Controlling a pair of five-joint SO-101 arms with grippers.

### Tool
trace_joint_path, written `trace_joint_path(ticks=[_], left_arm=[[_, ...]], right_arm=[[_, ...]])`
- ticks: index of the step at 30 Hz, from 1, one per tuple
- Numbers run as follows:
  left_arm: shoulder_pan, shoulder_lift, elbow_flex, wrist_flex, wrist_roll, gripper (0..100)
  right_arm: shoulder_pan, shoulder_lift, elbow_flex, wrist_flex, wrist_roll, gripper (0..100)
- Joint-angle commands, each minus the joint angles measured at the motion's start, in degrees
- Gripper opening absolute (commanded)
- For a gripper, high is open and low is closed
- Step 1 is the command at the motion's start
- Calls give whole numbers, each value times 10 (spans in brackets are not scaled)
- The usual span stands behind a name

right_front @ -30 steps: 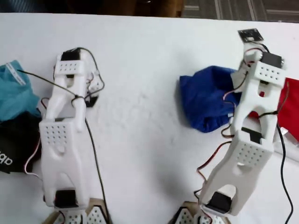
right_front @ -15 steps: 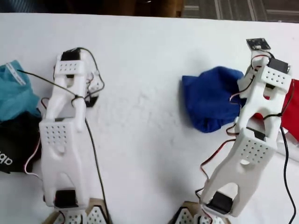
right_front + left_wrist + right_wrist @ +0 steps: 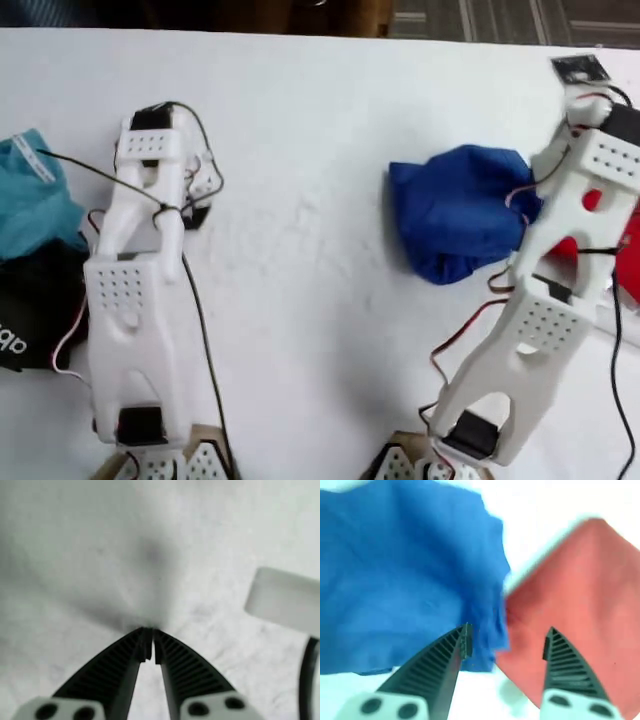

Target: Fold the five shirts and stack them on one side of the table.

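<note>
I see the blue shirt bunched at the right of the table, its edge touching the red shirt. My right gripper hangs over that seam, fingers spread apart and holding nothing. At the left edge lie a teal shirt and a black shirt. My left gripper sits pinched together over bare tabletop.

Your high camera looked down over the whole table. Each wrist camera sat close behind its own pincer, the left pincer and the right pincer, facing downward. The right one shared the blue shirt with the high view.
</note>
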Motion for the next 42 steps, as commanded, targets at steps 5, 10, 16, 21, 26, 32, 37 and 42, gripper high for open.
trace_joint_path(ticks=[5, 10, 16, 21, 26, 32, 37, 42], left_arm=[[-36, -9, -5, -19, -6, 41], [-36, -9, -5, -19, -6, 41], [-36, -9, -5, -19, -6, 41], [-35, -9, -5, -19, -6, 41], [-35, -9, -5, -19, -6, 41], [-35, -9, -5, -18, -6, 41], [-35, -9, -5, -18, -6, 41], [-35, -9, -5, -18, -6, 41]], right_arm=[[-161, 6, -40, -50, 1, 38], [-195, 116, -40, -152, 2, 18], [-196, 248, -46, -196, 2, 19], [-221, 259, -95, -180, 6, 19], [-262, 269, -108, -192, 6, 19], [-283, 270, -115, -196, 6, 19], [-304, 268, -162, -183, 6, 19], [-293, 267, -251, -116, 4, 19]])
